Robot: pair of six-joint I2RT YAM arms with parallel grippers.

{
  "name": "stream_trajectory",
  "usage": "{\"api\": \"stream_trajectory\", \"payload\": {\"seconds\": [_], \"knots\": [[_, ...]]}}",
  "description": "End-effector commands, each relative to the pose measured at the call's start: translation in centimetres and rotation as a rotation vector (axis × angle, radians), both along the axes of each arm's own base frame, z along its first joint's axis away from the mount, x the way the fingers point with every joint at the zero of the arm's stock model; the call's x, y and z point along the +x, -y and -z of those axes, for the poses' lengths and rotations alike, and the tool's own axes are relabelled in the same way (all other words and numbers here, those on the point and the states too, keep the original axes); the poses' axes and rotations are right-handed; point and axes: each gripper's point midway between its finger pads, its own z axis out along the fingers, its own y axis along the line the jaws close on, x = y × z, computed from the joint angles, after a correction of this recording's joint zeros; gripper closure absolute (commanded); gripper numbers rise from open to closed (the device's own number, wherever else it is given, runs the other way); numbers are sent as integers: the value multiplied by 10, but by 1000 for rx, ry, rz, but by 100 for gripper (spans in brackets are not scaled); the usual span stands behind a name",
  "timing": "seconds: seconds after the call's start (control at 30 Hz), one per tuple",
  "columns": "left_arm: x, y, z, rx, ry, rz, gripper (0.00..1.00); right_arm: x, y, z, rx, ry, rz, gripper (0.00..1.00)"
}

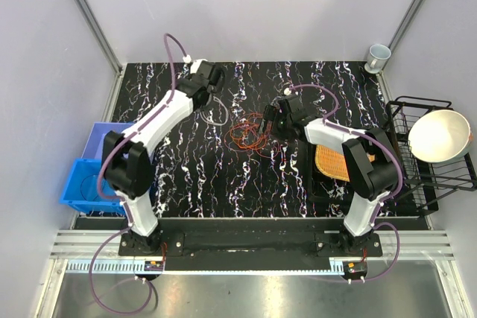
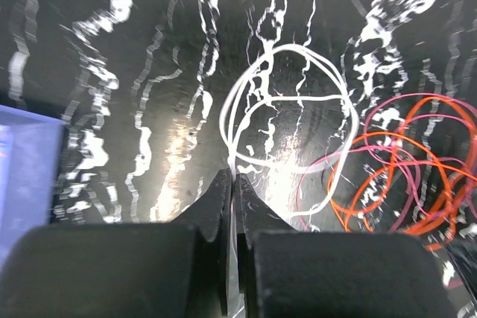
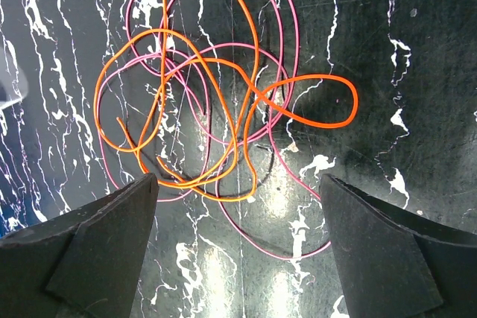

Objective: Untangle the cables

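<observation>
One bowl (image 1: 438,135) in wire rack (image 1: 428,178), cables (image 1: 250,133) loose on table (image 1: 201,184)

Orange and pink cables (image 1: 250,133) tangled in loose loops, flat on mid desk (image 1: 223,176), white cable (image 2: 298,100) coiled just left.

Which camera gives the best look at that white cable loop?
Left wrist view: the white cable lies mid-frame as a clear, large loop. The top view shows it only as a faint small ring. The right wrist view shows just orange and pink cables, no white one.
</observation>
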Motion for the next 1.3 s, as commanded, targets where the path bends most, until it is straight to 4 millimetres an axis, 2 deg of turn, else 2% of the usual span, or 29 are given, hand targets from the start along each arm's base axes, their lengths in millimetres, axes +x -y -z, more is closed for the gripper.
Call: {"api": "stream_trajectory", "payload": {"seconds": [0.0, 0.1, 0.17, 0.2, 0.27, 0.3, 0.37, 0.4, 0.43, 0.47, 0.5, 0.57, 0.6, 0.73, 0.97, 1.13, 1.27], "knots": [[-6, -4, -90, 8, 185, 46, 100, 7, -4, -5, 29, 23, 0, 6], [-17, -2, -126, 3, 264, 72, 100, 7, -5, -3, 30, 17, -3, 6], [-19, -3, -130, 7, 278, 78, 100, 7, -6, -2, 34, 15, -5, 6], [-19, -4, -127, 15, 275, 81, 100, 7, -6, -2, 33, 12, -6, 6], [-16, -1, -105, 33, 231, 100, 100, 6, -7, -2, 36, 11, -9, 6], [-15, 4, -84, 44, 170, 112, 100, 7, -7, -1, 37, 12, -10, 6], [-28, 15, -70, 0, 83, 123, 100, 7, -5, -1, 31, 14, -6, 6], [-35, 24, -75, -12, 112, 153, 100, 6, -5, 0, 28, 11, -4, 6], [-30, 27, -61, 1, 152, 178, 100, 7, -6, -1, 31, 14, -5, 6], [-31, 29, -59, -15, 162, 190, 100, 7, -6, -1, 33, 14, -7, 6], [-29, 24, -55, -26, 133, 176, 100, 6, -7, -2, 37, 14, -13, 6], [-38, 22, -61, -24, 91, 168, 100, 5, -8, -2, 39, 15, -18, 6], [-40, 19, -73, -34, 127, 167, 100, 6, -7, -3, 41, 17, -13, 6], [-40, 12, -84, -19, 178, 171, 100, 5, -10, -5, 53, 16, -23, 6], [-45, 8, -74, -9, 146, 154, 100, 5, -9, -8, 54, 24, -19, 6], [-51, -10, -80, 16, 171, 104, 100, 5, -8, -8, 53, 26, -17, 6], [-58, -37, -89, 18, 195, 35, 100, 5, -8, -9, 54, 28, -19, 6]]}}
